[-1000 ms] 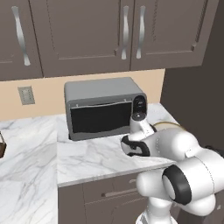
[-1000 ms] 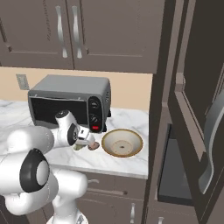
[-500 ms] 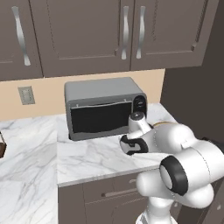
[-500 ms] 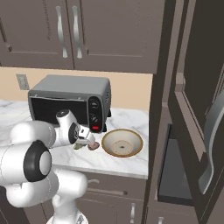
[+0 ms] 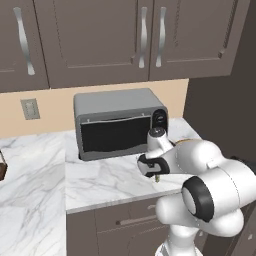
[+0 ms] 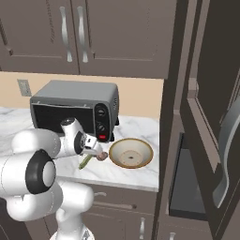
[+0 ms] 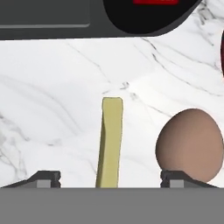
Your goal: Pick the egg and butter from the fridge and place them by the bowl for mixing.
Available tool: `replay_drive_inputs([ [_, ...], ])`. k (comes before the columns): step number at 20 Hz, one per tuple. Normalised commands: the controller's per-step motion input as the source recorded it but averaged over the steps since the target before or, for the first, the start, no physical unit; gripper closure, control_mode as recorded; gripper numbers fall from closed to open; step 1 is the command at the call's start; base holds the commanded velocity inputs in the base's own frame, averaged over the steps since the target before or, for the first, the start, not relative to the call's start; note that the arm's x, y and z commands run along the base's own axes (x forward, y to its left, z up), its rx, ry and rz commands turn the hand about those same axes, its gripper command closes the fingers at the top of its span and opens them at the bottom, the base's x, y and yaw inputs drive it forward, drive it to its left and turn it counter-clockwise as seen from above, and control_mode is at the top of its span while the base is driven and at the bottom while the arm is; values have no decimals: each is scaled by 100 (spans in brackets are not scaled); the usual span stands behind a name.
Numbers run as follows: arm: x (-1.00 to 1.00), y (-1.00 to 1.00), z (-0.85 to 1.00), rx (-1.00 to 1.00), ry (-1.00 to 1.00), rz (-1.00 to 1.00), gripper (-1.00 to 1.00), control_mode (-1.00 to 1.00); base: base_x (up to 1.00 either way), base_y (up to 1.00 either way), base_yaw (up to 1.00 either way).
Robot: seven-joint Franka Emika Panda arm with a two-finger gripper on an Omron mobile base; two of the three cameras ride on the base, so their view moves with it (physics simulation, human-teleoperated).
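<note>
We see the claw (image 7: 109, 177) spread wide over the butter (image 7: 110, 142), which lies flat on the marble counter (image 7: 52, 109), egg (image 7: 189, 144) just beside it.

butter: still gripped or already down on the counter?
Down. The butter lies flat on the marble counter, between the open gripper's fingertips, beside the egg.
</note>
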Motion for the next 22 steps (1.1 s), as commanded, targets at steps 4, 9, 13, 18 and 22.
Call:
replay_drive_inputs([
  [4, -1, 1, 28, 0, 0, 0, -100, -100, 0, 0, 0],
  [9, -40, 6, 37, 2, -2, 0, -100, -100, 0, 0, 0],
  [13, -48, 5, 43, 1, -8, 0, -100, -100, 0, 0, 0],
  [18, -60, 0, 44, 3, -9, 1, -100, -100, 0, 0, 0],
  [22, -66, 0, 43, 7, -11, 3, -100, -100, 0, 0, 0],
])
